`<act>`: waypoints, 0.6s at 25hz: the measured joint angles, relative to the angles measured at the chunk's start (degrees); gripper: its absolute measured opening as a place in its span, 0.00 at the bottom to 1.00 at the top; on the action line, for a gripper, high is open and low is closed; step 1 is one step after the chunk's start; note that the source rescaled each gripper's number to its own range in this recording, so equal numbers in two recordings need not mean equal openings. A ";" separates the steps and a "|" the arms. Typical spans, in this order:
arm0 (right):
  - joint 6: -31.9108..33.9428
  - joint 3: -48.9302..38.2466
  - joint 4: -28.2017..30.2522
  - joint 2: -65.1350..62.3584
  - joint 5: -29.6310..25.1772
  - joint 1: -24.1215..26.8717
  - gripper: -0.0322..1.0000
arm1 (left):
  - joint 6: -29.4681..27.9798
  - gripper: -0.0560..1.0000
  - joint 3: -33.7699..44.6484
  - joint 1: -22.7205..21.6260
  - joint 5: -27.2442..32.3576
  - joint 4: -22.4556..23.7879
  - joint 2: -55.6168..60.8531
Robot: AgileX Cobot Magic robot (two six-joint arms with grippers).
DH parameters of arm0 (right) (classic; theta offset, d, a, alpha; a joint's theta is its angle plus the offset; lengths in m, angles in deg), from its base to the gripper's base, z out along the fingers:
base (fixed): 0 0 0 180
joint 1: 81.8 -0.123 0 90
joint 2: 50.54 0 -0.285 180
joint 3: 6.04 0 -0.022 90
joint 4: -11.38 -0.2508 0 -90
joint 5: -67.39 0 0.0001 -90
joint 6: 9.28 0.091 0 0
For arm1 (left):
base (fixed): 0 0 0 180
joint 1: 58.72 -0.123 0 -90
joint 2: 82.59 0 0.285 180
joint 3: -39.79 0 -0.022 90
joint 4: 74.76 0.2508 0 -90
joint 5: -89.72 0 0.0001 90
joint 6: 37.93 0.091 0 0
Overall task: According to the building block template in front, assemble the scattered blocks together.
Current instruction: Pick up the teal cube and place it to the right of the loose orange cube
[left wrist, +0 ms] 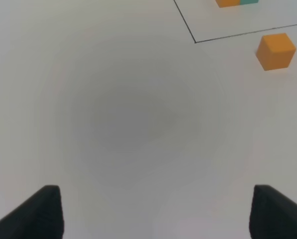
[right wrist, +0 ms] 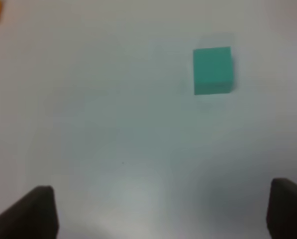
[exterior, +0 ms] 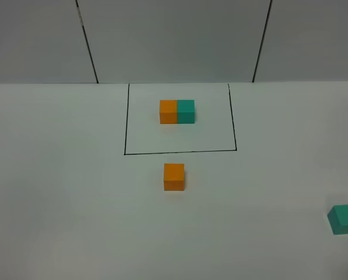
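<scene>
The building block template (exterior: 177,111) is an orange cube joined to a teal cube inside a thin black-lined rectangle at the table's far middle; its edge shows in the left wrist view (left wrist: 236,2). A loose orange block (exterior: 174,177) (left wrist: 275,51) sits just in front of the rectangle. A loose teal block (exterior: 344,219) (right wrist: 213,70) lies at the right edge. Neither arm appears in the exterior high view. My left gripper (left wrist: 155,214) is open over bare table, well away from the orange block. My right gripper (right wrist: 160,214) is open, short of the teal block.
The white table (exterior: 74,204) carries the black rectangle line (exterior: 179,152). A grey wall with dark seams (exterior: 87,41) rises behind the table's far edge.
</scene>
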 joint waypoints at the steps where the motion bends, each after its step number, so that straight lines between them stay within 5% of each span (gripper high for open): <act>1: -0.44 0.92 0.13 3.73 1.36 0.00 0.75 | 0.00 0.75 0.00 0.00 0.00 0.05 0.00; 15: -3.20 8.06 4.70 45.39 16.27 0.00 0.75 | 0.00 0.75 0.00 0.00 0.00 0.05 0.00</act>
